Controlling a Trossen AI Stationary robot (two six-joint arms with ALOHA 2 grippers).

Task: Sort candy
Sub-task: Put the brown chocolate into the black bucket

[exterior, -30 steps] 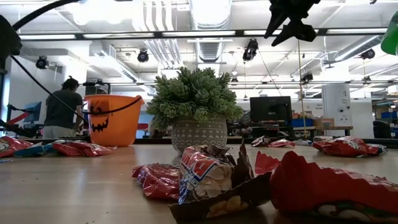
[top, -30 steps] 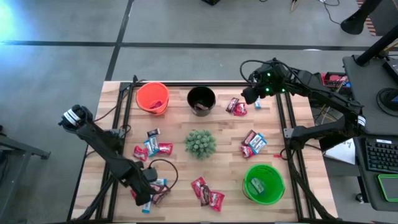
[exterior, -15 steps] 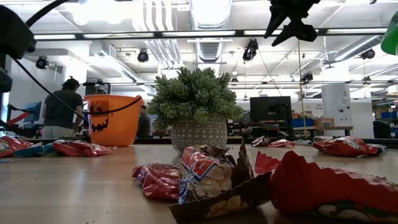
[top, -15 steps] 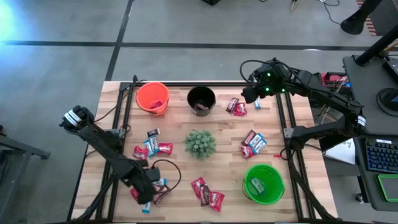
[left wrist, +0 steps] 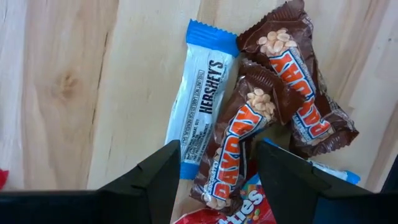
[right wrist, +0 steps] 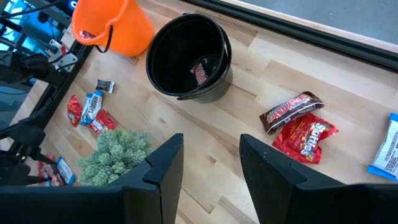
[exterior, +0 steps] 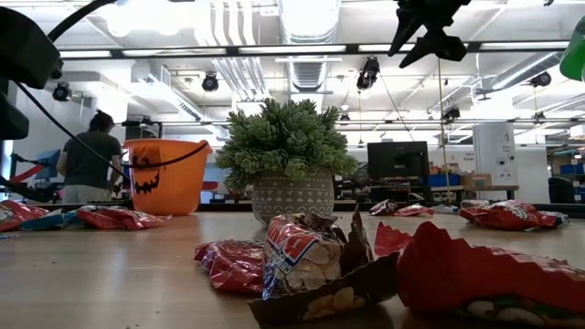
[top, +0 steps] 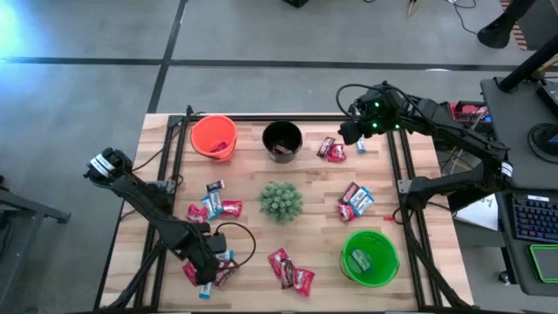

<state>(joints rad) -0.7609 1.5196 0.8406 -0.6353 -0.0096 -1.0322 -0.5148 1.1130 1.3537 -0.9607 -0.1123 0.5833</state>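
High view shows the sort barely begun: the black bucket (top: 282, 140), orange bucket (top: 214, 136) and green bucket (top: 370, 256) each seem to hold a piece or so, while most candy (top: 352, 200) lies in clusters across the table (top: 253, 218). The left gripper (left wrist: 214, 171) hangs open-jawed just over a brown PayDay bar (left wrist: 239, 134) beside a blue-and-white Hershey's bar (left wrist: 200, 99), gripping nothing. The right gripper (right wrist: 211, 158) hovers with jaws apart near the black bucket, a Skittles pack (right wrist: 305, 134) close by.
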